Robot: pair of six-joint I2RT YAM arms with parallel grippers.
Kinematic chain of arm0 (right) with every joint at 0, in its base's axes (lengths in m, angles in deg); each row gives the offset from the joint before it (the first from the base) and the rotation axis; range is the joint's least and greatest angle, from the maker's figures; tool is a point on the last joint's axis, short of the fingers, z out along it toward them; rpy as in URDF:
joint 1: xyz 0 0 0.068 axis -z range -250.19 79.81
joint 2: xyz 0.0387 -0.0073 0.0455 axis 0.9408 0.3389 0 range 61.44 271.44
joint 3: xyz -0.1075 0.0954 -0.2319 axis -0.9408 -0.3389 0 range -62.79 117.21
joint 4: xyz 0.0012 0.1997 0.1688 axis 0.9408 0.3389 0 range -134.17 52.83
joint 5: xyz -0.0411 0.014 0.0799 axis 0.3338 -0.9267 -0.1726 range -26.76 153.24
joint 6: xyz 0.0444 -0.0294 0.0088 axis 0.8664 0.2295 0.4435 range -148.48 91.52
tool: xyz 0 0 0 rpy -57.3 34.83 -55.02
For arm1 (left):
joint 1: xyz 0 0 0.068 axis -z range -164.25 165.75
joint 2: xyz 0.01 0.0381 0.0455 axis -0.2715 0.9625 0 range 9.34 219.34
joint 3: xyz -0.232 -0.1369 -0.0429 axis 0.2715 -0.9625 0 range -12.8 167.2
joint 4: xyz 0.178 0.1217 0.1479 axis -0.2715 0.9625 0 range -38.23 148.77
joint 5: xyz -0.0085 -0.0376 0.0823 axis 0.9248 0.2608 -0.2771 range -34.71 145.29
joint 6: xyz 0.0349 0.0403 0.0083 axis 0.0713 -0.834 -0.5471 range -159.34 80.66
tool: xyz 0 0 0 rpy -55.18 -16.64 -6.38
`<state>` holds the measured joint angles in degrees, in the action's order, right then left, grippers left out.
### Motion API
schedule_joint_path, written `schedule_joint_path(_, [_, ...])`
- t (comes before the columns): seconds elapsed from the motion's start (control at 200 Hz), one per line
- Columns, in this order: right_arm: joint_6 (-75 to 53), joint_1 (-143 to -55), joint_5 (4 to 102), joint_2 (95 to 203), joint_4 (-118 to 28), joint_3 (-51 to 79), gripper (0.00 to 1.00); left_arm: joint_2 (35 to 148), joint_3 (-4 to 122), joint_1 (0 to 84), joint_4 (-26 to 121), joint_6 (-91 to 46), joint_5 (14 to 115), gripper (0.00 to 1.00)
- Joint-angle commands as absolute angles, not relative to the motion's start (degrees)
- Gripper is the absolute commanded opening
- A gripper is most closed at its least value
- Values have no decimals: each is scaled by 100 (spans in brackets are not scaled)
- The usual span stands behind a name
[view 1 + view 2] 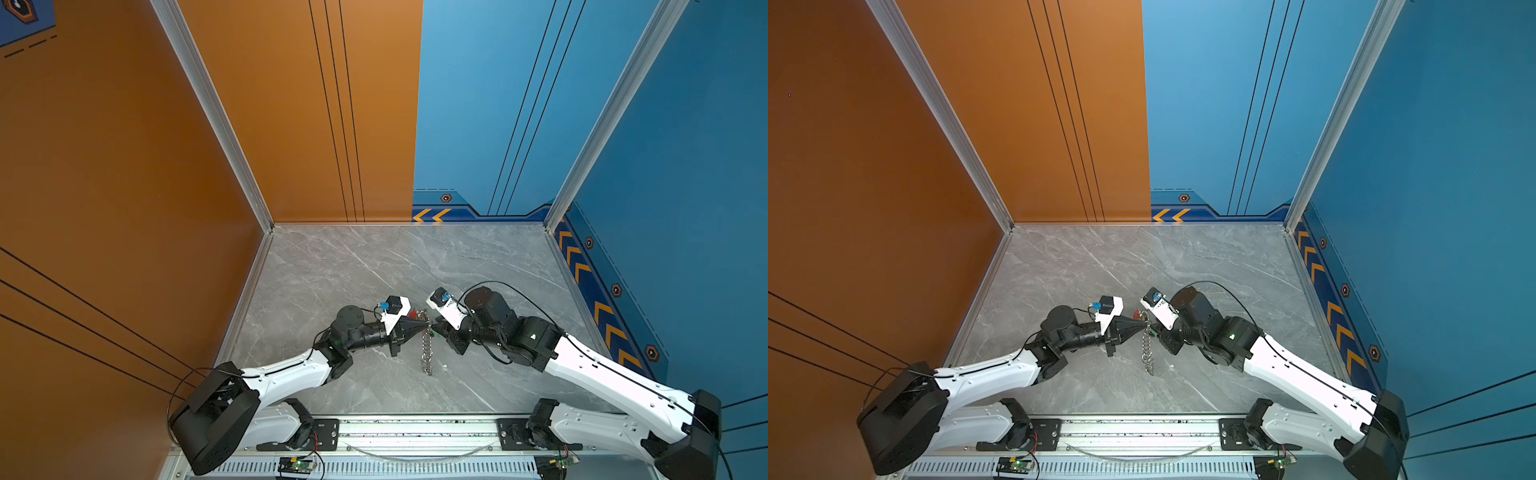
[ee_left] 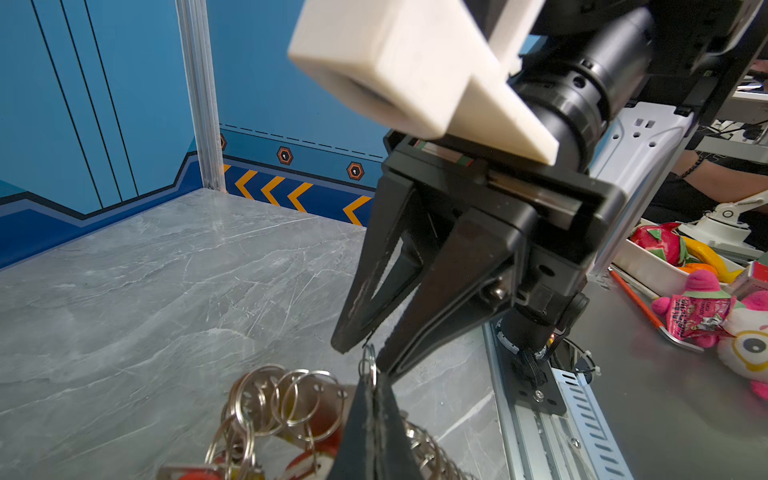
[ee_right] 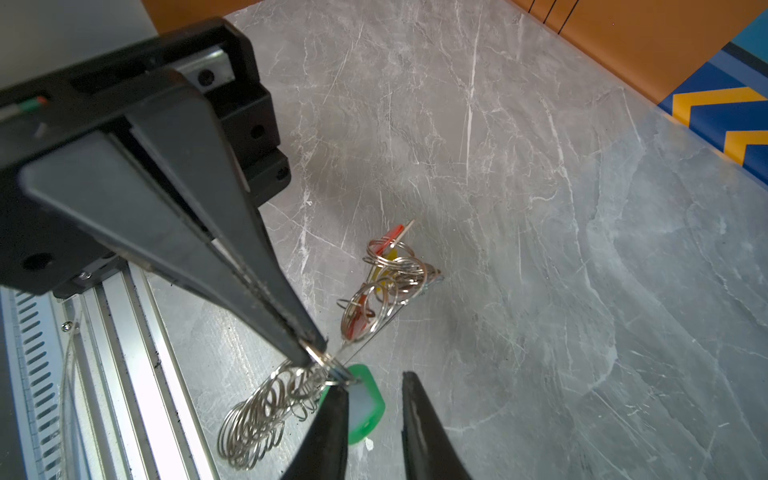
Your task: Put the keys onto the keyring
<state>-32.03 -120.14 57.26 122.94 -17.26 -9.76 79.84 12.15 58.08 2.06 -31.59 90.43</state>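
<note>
Grey marble tabletop [image 1: 374, 266], both arms meeting near its front middle. Your left pincer [image 3: 312, 353] is pressed together, pinching an end ring of the keyring [image 1: 427, 353]; the rest of the chain hangs in the air below. Your right pincer [image 3: 369, 380] is spread, tips just beside that ring, green key [image 3: 368, 415] in the gap, partly behind one finger. Other keys [image 3: 386, 274], red and yellow tags, hang bunched near both pincers

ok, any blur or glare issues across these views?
Left wrist view: white camera mount soft, keys fairly sharp. Right wrist view: fingers of the right gripper slightly soft, sheen on the table by the rail. Both top views: walls splay, keyring tiny.
</note>
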Motion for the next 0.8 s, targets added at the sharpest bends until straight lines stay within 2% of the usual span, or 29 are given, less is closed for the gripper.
schedule_joint_path(0.0, [-3177, -12117, 5421, 12336, -1900, -1063, 25, 7877, 1234, 5890, -260, -3156, 8930, 0])
schedule_joint_path(0.455, [-3346, -12232, 5397, 12283, -1794, -1147, 26, 7802, 1158, 5847, -573, -2967, 8632, 0])
schedule_joint_path(0.606, [-3323, -11937, 5628, 11810, -1789, -1189, 25, 7767, 1077, 5837, -571, -3001, 8699, 0])
schedule_joint_path(0.796, [-3255, -11555, 5273, 11463, -1913, -1181, 24, 7787, 1091, 5822, -563, -2967, 8940, 0])
